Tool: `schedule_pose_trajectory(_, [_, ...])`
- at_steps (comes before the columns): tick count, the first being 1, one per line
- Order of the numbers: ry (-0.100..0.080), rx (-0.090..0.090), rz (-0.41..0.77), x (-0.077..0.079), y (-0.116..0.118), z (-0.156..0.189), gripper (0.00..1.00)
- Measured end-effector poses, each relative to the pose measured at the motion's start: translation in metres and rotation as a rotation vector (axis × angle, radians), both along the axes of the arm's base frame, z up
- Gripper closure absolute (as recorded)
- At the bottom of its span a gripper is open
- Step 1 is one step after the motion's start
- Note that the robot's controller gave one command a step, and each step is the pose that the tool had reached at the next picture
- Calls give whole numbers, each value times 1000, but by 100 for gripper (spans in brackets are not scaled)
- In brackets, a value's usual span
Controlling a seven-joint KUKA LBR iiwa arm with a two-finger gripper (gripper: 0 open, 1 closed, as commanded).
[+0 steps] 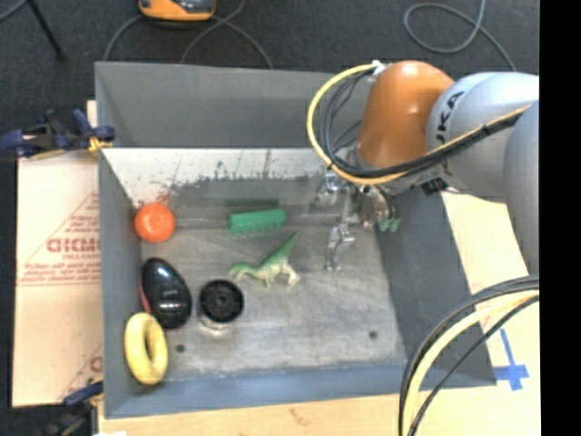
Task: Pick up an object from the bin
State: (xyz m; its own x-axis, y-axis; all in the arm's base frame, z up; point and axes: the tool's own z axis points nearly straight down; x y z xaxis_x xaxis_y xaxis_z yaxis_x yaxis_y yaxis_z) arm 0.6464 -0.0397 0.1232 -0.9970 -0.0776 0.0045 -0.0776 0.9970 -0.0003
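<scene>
Hanging from the orange-capped wrist, the gripper (338, 242) sits low over the right part of the grey bin (272, 375), above a bare stretch of floor near the back wall. Whether its jaws are parted or closed cannot be told from this angle, and nothing can be seen held in it; it seems to touch none of the loose things. Nearest to it, just to its left, lies one green-and-cream toy dinosaur (269, 269) near the middle of the floor, its tail pointing up toward the gripper. Behind the dinosaur, by the back wall, lies one green ridged block (256, 220), lying flat and lengthwise. The rest sit well apart on the left side: one orange ball (155, 222) in the back left corner, one black oval thing (166, 292) with a red edge below it, one black round cap-like thing (221, 301) just beside that, and one yellow curved ring-like toy (145, 347) in the front left corner. Six loose things in all, one of each kind.
</scene>
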Motion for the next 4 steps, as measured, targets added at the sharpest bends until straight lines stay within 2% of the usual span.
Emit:
schedule_pose_trajectory(1, [-10,0,148,-11,45,9,0])
schedule_pose_trajectory(2, [-8,0,165,-20,76,-41,0])
schedule_pose_trajectory(3, [-26,2,267,-18,86,-59,100])
schedule_pose_trajectory(4, [-27,3,280,-18,86,-58,100])
